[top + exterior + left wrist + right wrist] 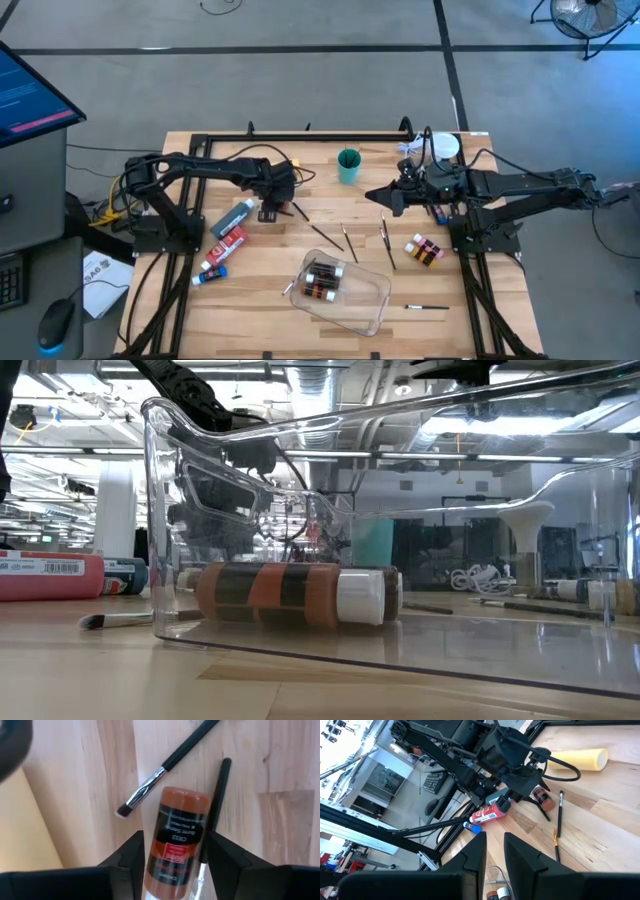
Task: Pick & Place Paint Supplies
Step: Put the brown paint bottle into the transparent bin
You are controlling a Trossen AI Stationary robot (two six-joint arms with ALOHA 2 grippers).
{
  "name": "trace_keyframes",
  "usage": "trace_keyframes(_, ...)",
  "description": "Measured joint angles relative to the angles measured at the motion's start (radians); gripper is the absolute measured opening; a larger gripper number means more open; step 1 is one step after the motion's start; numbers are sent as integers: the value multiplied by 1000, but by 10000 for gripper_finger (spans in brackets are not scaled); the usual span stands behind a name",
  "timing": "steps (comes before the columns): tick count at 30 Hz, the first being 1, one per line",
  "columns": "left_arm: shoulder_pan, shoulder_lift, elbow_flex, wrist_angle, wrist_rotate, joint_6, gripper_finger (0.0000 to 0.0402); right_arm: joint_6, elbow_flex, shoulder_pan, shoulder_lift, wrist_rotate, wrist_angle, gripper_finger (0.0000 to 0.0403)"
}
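My left gripper (175,857) points down at the table's left middle, fingers open on either side of a small brown paint bottle (176,840) that lies on the wood. A dark brush handle (216,805) lies alongside the bottle. The bottle (542,800) also shows under that gripper in the right wrist view. My right gripper (495,852) hovers right of centre, open by a narrow gap, with nothing in it. Grey (232,217), red (228,243) and blue (210,272) tubes lie at the left. Brushes (347,238) lie mid-table. My left gripper comes at the brown bottle from above, with one finger (131,857) beside each long side of the bottle's near half (167,870). The bottle lies on the table. I cannot tell whether the fingers touch it.
A clear tray (372,300) at the near middle holds brown bottles (290,592). A teal cup (348,165) stands at the far middle. More small bottles (425,250) lie at the right, a brush (428,307) lies near the front, and a pale yellow bottle (577,759) lies beyond my left gripper.
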Motion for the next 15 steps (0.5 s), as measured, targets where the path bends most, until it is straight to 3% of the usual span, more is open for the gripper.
trace_keyframes(15,0,0,0,1,27,-61,75,0,0,0,0,0,0,61)
